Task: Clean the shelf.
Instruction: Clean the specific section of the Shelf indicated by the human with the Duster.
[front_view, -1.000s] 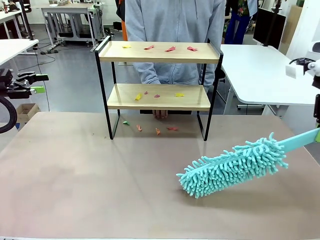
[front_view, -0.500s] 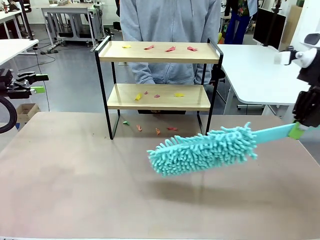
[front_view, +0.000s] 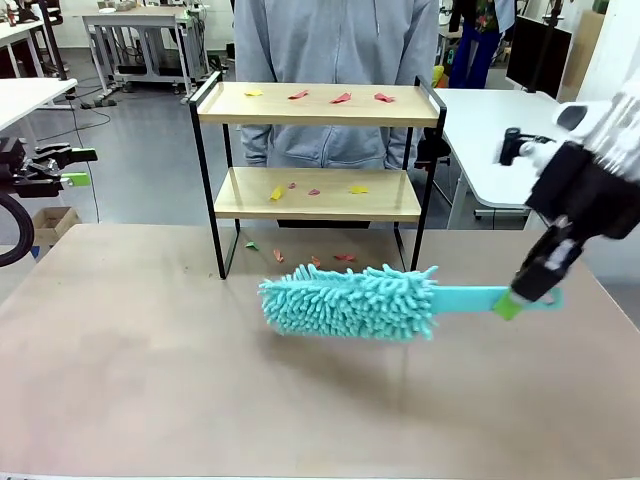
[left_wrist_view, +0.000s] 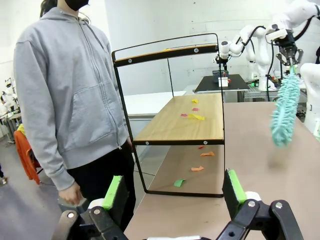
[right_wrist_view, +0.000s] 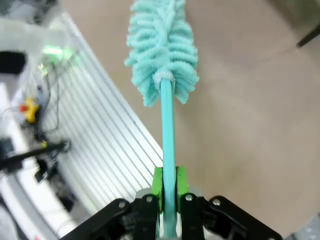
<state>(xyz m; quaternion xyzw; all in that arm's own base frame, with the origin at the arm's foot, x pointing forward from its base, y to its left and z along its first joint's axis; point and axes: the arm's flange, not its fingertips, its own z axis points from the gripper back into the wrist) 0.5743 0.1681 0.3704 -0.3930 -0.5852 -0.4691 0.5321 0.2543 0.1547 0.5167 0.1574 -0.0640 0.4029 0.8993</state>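
Shelf (front_view: 318, 104) is stood at the far middle of the table (front_view: 130, 380). It is upright, with two light wood boards in a thin black frame and its legs on the table. Small red and yellow paper scraps (front_view: 340, 98) are scattered on the top board. More are seen on the lower board and on the table between the legs. In the left wrist view the shelf (left_wrist_view: 175, 125) is seen from one end, with scraps on the lower board and under it.

Duster (front_view: 350, 300), teal and fluffy, is held about level just in front of the shelf. Its head is well above the table, out in front of the scraps under the shelf. The table is not touched. The shelf is not touched by it. The flat teal handle (front_view: 465, 297) is run out toward the robot's right.

Right claw (front_view: 512, 303) is clamped on the handle end. In the right wrist view the right claw (right_wrist_view: 168, 182) is seen narrow, with the handle pinched between the green pads and the duster (right_wrist_view: 162, 45) head pointed away over the table.

Left claw (left_wrist_view: 174, 186) is spread wide, with nothing held or touched. In the front view the left claw (front_view: 72, 167) is seen off the table's left side, well apart from the shelf.

Person (front_view: 340, 60) in a grey hoodie is stood just behind the shelf.
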